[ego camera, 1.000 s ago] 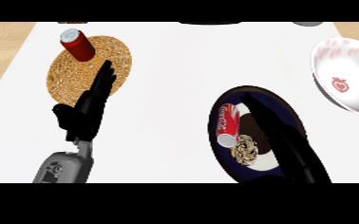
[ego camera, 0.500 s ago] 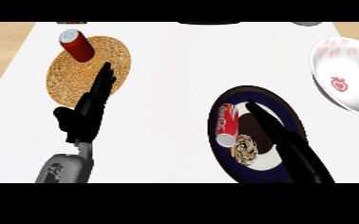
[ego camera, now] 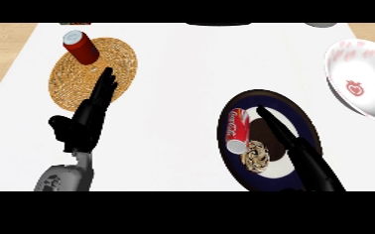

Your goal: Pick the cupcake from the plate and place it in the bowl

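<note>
Reaching right hand (ego camera: 296, 146), straight fingers (ego camera: 273, 121) over plate.

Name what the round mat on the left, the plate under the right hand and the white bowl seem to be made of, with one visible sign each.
Round mat: probably woven straw or wicker; tan, coarse, matte.
Plate: probably glazed ceramic; smooth dark rim, dark brown centre.
White bowl: probably glazed ceramic too; smooth white surface with red printed motifs.
</note>
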`<state>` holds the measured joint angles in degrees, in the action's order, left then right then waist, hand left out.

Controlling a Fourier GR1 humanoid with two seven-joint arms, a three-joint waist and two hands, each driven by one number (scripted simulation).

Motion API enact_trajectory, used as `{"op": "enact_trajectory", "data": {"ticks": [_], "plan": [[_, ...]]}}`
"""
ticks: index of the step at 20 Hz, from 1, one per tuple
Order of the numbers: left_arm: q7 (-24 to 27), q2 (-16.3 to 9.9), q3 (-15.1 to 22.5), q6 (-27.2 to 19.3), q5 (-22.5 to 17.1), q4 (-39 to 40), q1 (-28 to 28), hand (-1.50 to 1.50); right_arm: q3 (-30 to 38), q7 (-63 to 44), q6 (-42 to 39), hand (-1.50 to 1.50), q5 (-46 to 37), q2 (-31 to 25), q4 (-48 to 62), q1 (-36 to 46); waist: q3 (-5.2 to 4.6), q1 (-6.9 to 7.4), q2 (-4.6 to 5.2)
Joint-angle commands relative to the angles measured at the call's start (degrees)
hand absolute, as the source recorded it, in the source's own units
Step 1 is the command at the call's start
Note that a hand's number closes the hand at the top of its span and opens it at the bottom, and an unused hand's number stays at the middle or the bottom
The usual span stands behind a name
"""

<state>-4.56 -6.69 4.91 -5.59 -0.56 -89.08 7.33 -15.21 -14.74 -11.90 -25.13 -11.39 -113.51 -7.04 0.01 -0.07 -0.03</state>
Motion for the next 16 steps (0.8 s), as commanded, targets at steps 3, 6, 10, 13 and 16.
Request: {"op": "enact_trajectory", "data": {"ticks": [3, 6, 10, 13, 16], "plan": [[-0.1, 2.6, 0.9, -1.4, 2.7, -0.3, -1.0, 0.00, 1.3, -1.6, -1.3, -1.50, 0.5, 3.5, 4.9, 5.2, -0.01, 0.13, 0.02], [-0.2, 3.2, 0.8, -1.9, 4.3, 1.0, 1.1, 0.00, 1.7, 5.2, 0.8, -1.50, -0.5, 3.7, 9.2, 2.1, 0.00, 0.03, 0.02], [2.6, 2.0, -1.4, 0.9, 2.2, 1.5, -1.8, 0.00, 2.9, 9.3, 2.1, -1.50, -0.4, 4.4, 13.6, 2.5, 0.00, 0.10, 0.03], [-2.9, 3.0, 0.1, 0.4, 3.9, -3.4, -0.3, 0.00, 1.4, 5.9, 1.9, -1.50, -2.3, 5.6, 10.9, 2.1, 0.00, 0.04, 0.00], [-1.5, 1.7, -1.9, 2.1, 2.0, -1.1, 0.8, 0.00, 2.6, 13.9, 6.6, -1.50, -7.3, 3.7, 19.8, 2.3, 0.01, 0.13, 0.03]]}}
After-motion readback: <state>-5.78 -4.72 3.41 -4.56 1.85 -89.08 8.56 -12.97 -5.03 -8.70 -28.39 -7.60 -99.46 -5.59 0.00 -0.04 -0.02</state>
